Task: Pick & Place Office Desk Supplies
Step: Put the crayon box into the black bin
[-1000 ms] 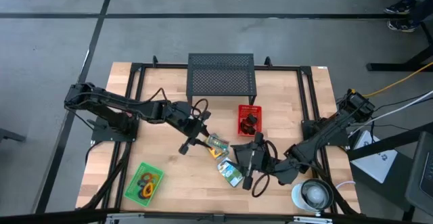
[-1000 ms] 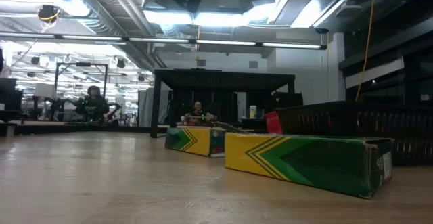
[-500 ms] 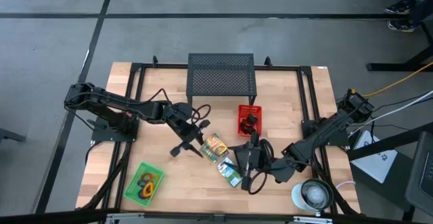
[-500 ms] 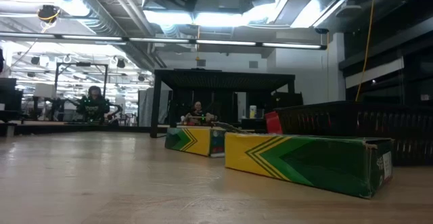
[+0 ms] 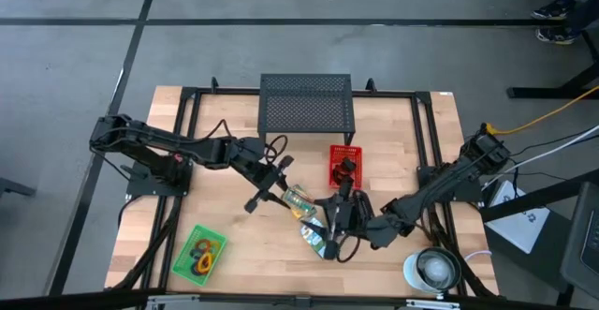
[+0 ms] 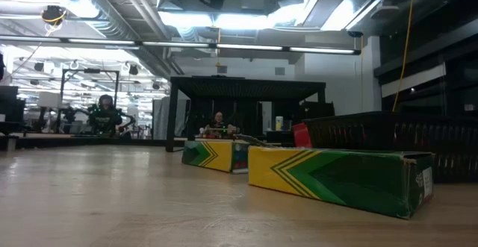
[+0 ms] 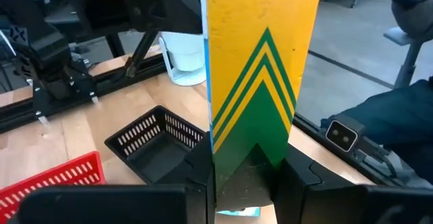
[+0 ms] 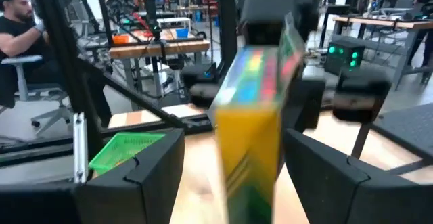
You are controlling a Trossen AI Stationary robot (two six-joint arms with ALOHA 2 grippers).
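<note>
- Crayon box (image 7: 260, 82): yellow top, green bottom, nested green chevrons on the face, one blue side edge. Stands upright in the left wrist view.
- Left gripper (image 5: 271, 190): over the table's middle, jaws clamped on the lower end of that crayon box, one finger (image 7: 301, 176) on each side. In the high view the box (image 5: 298, 200) sticks out from the fingertips toward the right arm.
- Right gripper (image 5: 332, 230): just beside it at centre-front of the table, jaws spread wide. In the right wrist view the held box (image 8: 254, 109) sits in the gap between its fingers (image 8: 139, 176), touching neither as far as I can tell.
- Second packet (image 5: 316, 242): lying on the wood directly under the right gripper, partly hidden by it.
- Low view: two more yellow/green chevron boxes lying flat on the table, near one (image 6: 336, 178) and far one (image 6: 215, 154).
- Red basket (image 5: 344, 165): behind the grippers, dark items inside.
- Green tray (image 5: 198, 252): front-left, holds coloured loops.
- Black mesh stand (image 5: 306, 104): back centre.
</note>
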